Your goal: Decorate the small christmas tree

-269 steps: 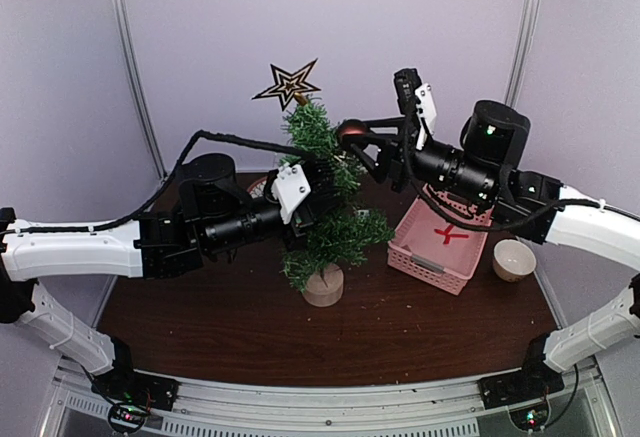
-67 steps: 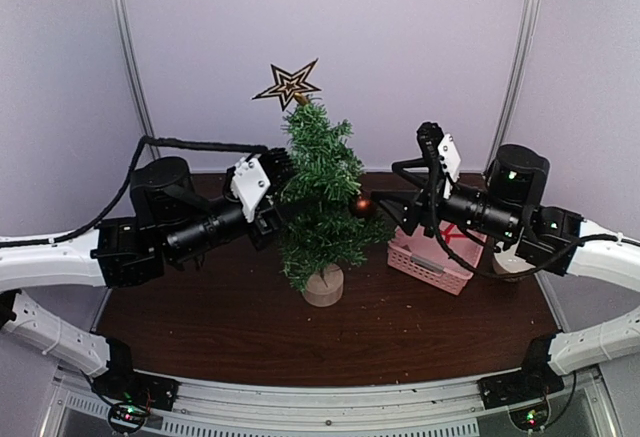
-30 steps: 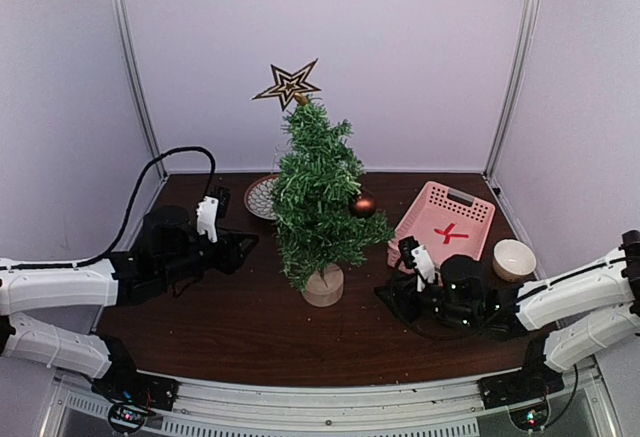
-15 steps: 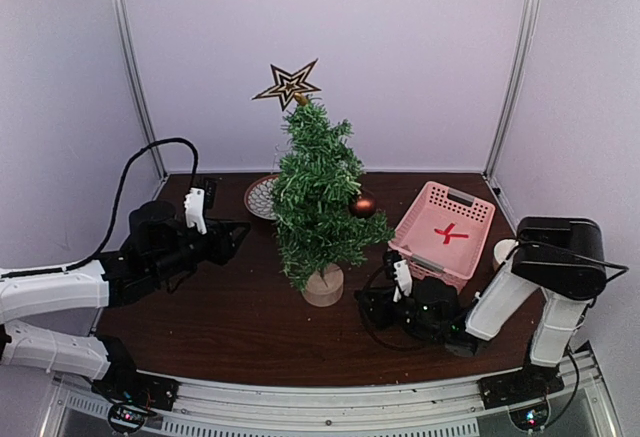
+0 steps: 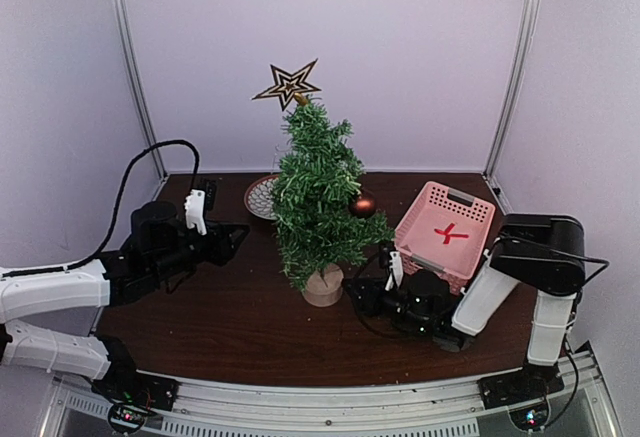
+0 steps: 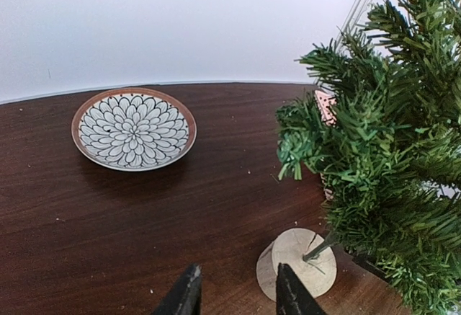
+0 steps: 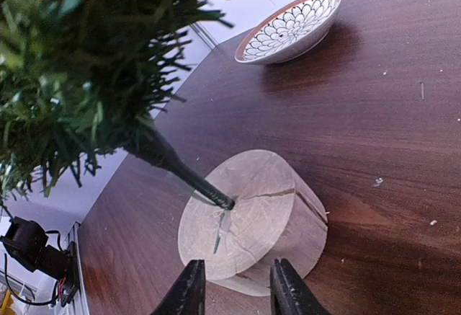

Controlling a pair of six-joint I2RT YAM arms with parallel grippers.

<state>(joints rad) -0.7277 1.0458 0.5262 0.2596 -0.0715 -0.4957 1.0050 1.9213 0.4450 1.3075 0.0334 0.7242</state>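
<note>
Well, the small christmas tree [image 5: 318,207] looks light, top-heavy, soft-branched; I'd hold its wooden stump [image 7: 248,221]. My right fingers [image 7: 189,290] and left fingers [image 6: 189,297] stand narrowly parted, empty.

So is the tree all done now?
Nearly, maybe. Done: a star tops the tree and a red ball hangs on it. In hand: nothing; the left hand and right hand are open and empty. Left: I see a red bow-like piece in the pink basket, maybe to hang.
</note>
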